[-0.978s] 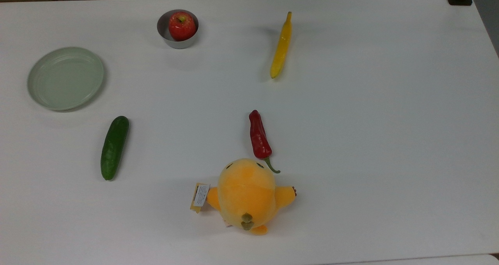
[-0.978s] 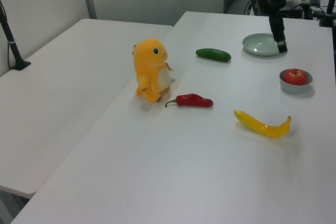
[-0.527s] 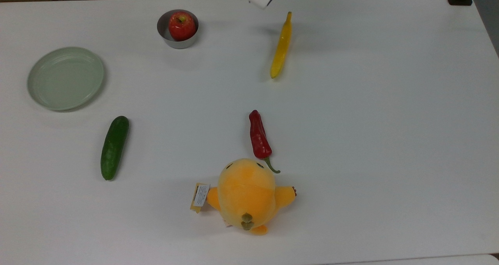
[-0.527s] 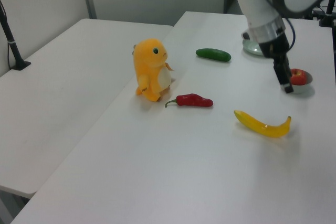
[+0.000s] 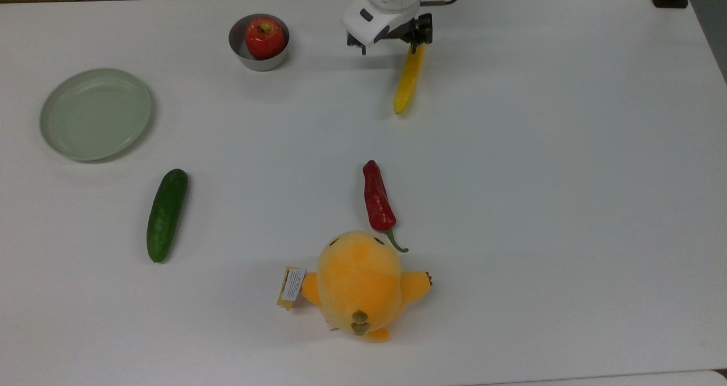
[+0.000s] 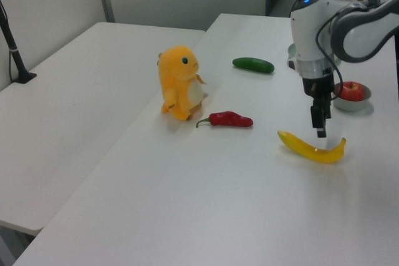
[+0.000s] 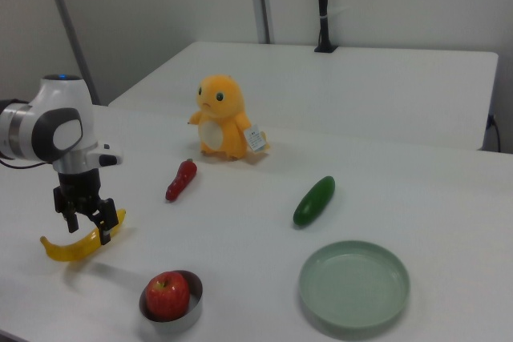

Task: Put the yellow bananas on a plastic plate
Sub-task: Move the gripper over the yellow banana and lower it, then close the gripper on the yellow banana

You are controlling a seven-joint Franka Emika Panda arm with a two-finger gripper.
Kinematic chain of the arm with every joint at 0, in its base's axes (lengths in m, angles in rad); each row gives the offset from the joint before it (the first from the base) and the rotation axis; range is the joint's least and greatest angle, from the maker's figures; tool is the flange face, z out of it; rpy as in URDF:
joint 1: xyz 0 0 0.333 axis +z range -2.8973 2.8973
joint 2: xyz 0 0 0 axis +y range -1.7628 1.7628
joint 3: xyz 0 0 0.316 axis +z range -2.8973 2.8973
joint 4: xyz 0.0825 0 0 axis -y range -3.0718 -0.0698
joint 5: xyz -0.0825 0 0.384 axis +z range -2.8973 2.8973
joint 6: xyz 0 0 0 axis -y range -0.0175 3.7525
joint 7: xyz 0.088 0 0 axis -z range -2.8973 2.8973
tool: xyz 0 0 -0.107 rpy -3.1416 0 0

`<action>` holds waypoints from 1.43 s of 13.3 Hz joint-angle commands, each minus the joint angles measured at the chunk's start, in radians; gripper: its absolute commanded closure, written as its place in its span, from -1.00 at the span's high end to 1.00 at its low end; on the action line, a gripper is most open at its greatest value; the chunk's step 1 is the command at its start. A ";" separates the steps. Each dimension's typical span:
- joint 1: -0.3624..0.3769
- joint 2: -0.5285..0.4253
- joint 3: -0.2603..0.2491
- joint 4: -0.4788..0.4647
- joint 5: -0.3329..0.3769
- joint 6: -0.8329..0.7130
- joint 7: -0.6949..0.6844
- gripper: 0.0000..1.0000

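Observation:
The yellow banana (image 5: 406,82) lies on the white table (image 5: 539,176) at the top view's upper middle, its stem end hidden under my gripper (image 5: 391,44). From the left view, the gripper (image 6: 320,130) hangs just above the banana (image 6: 312,149), near its middle. In the right view the gripper (image 7: 86,226) is open, fingers spread above the banana (image 7: 72,246) and not touching it. The pale green plastic plate (image 5: 95,114) sits empty at the top view's far left and is the near object in the right view (image 7: 353,286).
A grey metal bowl (image 5: 259,62) holding a red apple (image 5: 264,37) stands between plate and banana. A green cucumber (image 5: 166,214), a red pepper (image 5: 377,198) and an orange plush chick (image 5: 359,284) lie nearer the top view's bottom edge.
The arm came almost straight down over the banana, entering the top view from its upper edge. No object moved.

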 commanded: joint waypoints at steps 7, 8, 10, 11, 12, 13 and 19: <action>0.067 0.104 -0.005 -0.037 0.003 0.286 0.152 0.90; 0.067 0.106 -0.002 -0.035 -0.005 0.283 0.165 0.76; 0.068 0.101 0.007 -0.034 -0.057 0.270 0.172 0.15; 0.068 0.103 0.007 -0.025 -0.059 0.261 0.172 -0.15; 0.070 0.104 0.008 -0.022 -0.059 0.254 0.175 -0.50; 0.068 0.103 0.007 -0.020 -0.059 0.249 0.204 -0.80; 0.065 0.094 0.007 -0.003 -0.063 0.206 0.223 -0.97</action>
